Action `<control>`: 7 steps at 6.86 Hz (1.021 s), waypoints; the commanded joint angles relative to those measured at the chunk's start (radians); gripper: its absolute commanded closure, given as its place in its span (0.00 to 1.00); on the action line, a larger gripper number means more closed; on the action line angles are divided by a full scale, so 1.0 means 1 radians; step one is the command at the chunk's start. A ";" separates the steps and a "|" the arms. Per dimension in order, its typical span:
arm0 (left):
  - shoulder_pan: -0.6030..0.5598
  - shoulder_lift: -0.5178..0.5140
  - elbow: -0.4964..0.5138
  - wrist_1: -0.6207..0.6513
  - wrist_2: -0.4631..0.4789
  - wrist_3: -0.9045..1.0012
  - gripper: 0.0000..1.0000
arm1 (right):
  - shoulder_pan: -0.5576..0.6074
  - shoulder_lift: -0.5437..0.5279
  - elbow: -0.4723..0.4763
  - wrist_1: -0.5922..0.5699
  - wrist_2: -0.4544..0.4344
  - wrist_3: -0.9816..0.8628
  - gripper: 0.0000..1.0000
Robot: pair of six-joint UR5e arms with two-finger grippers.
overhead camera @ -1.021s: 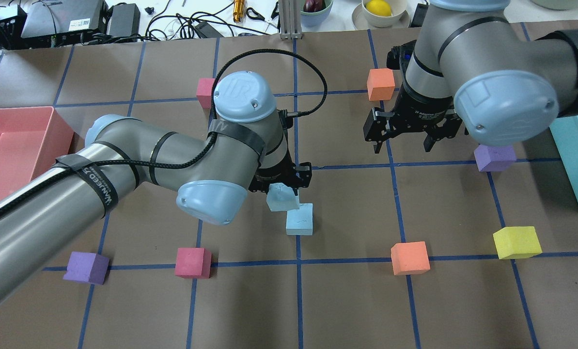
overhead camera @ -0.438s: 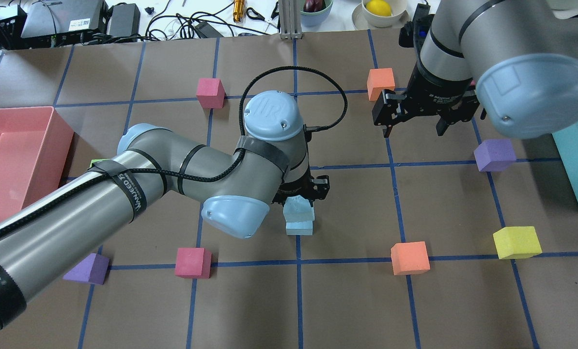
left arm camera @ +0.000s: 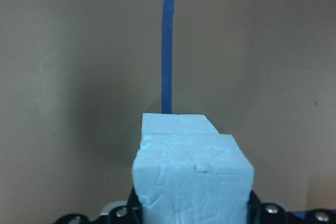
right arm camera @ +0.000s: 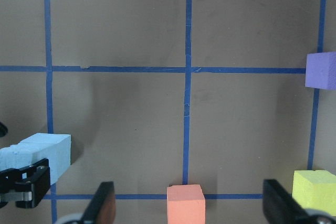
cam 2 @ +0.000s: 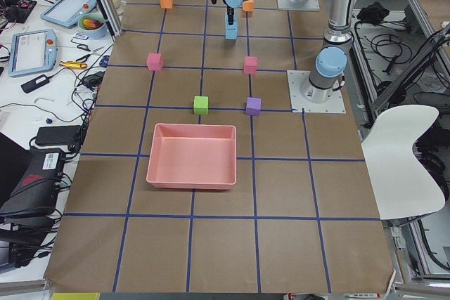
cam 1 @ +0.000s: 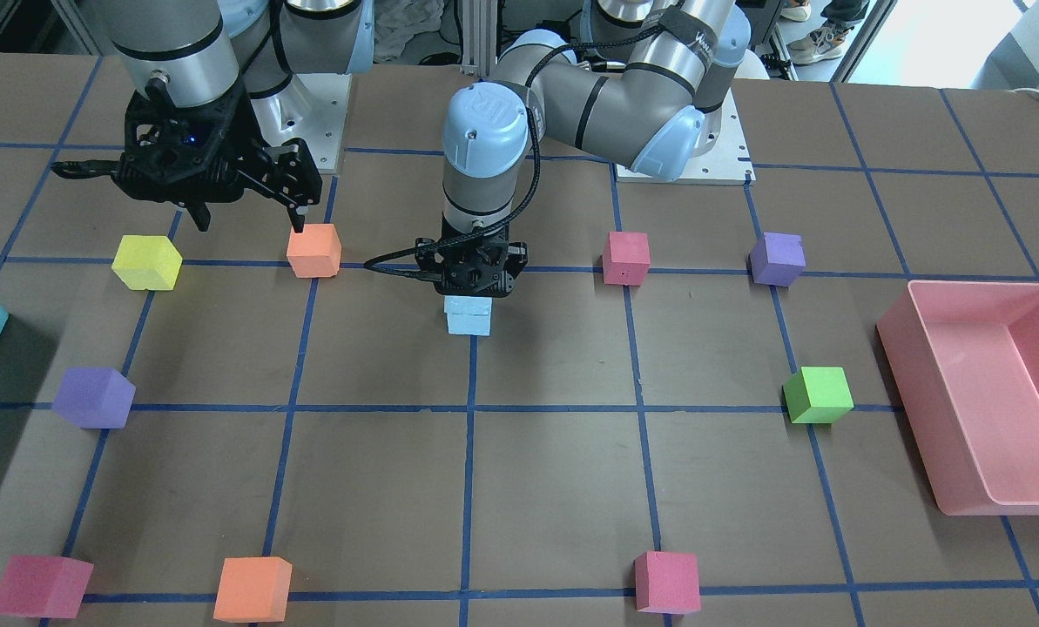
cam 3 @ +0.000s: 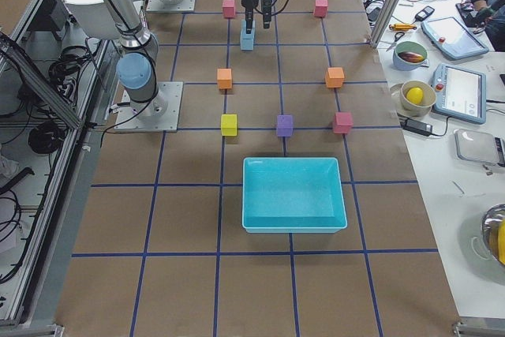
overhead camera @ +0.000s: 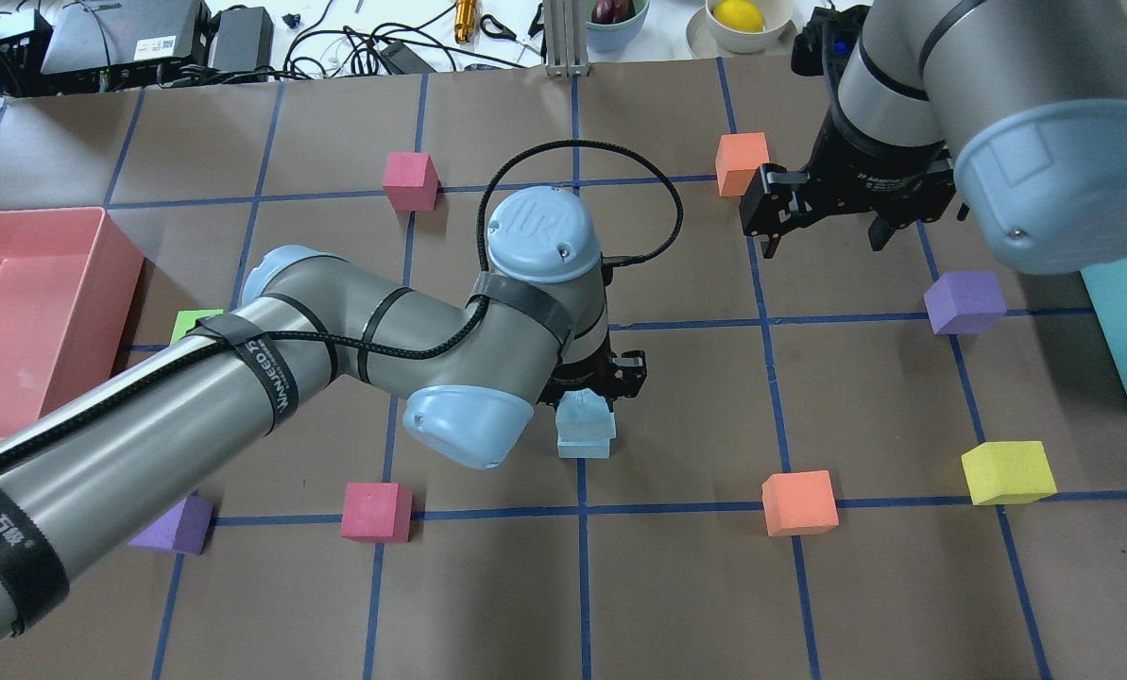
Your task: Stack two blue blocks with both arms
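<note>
While between fingers (overhead camera: 625, 380), block (overhead camera: 582, 413) over twin (overhead camera: 587, 448)

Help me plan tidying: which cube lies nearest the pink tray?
The lone green cube, sitting on a tape line beside the pink tray; every other cube lies farther off.

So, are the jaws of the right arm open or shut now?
Open. The right arm holds its jaws wide apart; the wrist view shows only table and an orange cube between them, nothing gripped.
</note>
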 commanded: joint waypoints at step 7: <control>-0.014 -0.029 -0.001 -0.001 0.058 -0.063 0.26 | -0.052 -0.024 -0.001 0.043 -0.003 -0.034 0.00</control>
